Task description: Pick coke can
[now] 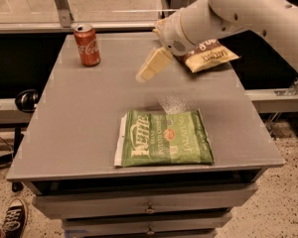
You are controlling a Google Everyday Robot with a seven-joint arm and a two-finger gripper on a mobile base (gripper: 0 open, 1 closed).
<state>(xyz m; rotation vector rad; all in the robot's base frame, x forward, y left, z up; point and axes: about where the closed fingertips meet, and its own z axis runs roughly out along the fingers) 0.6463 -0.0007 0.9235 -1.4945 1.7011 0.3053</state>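
The coke can (87, 45) is a small red can with white script and a silver top. It stands upright at the far left corner of the grey table (84, 118). My gripper (150, 68) hangs above the middle of the table's far half, to the right of the can and well apart from it. It holds nothing. The white arm reaches in from the upper right.
A green chip bag (164, 139) lies flat near the table's front edge. A brown chip bag (206, 55) lies at the far right, partly behind my arm. Drawers sit under the tabletop. A shoe (12, 218) shows on the floor at lower left.
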